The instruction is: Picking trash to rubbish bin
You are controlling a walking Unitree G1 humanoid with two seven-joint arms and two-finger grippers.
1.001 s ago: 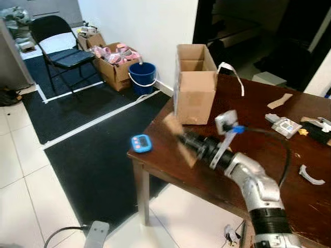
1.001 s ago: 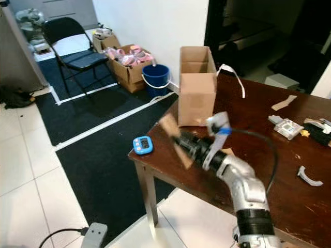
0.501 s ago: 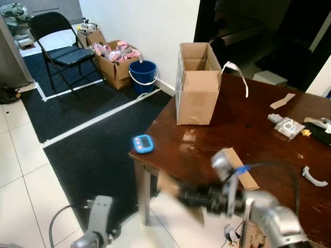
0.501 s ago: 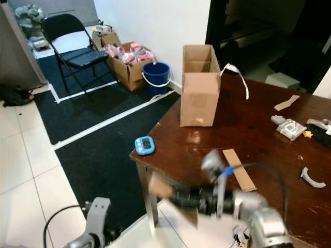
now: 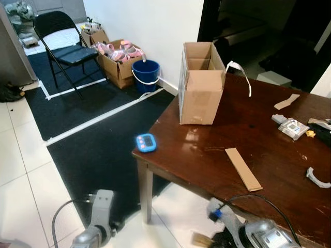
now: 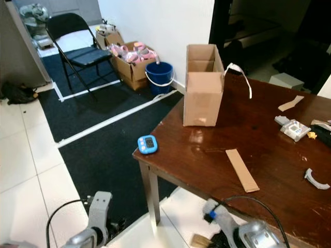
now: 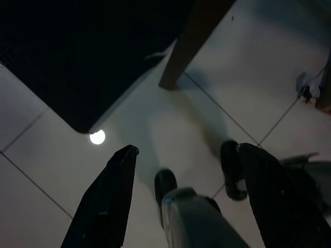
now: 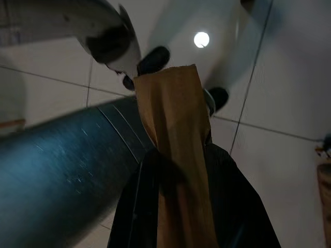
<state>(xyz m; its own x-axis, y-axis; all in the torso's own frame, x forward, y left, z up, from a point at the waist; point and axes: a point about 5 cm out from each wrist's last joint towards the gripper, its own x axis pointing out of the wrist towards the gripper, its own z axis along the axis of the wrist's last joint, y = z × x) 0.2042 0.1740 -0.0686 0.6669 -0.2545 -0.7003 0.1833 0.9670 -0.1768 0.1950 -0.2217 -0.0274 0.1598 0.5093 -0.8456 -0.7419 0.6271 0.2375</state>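
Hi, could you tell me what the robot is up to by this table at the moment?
It is clearing trash. The right gripper hangs low beside the wooden table, its jaws shut on a cardboard strip above the tiled floor. The left gripper hangs open near the table leg, holding nothing. Another cardboard strip lies on the table, near an open cardboard box and a blue timer. A blue bucket stands by the wall.

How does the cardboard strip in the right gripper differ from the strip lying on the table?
The held cardboard strip is clamped between the right gripper's fingers, low over the tiled floor; the table strip lies flat and untouched on the brown table. Both are plain tan cardboard.
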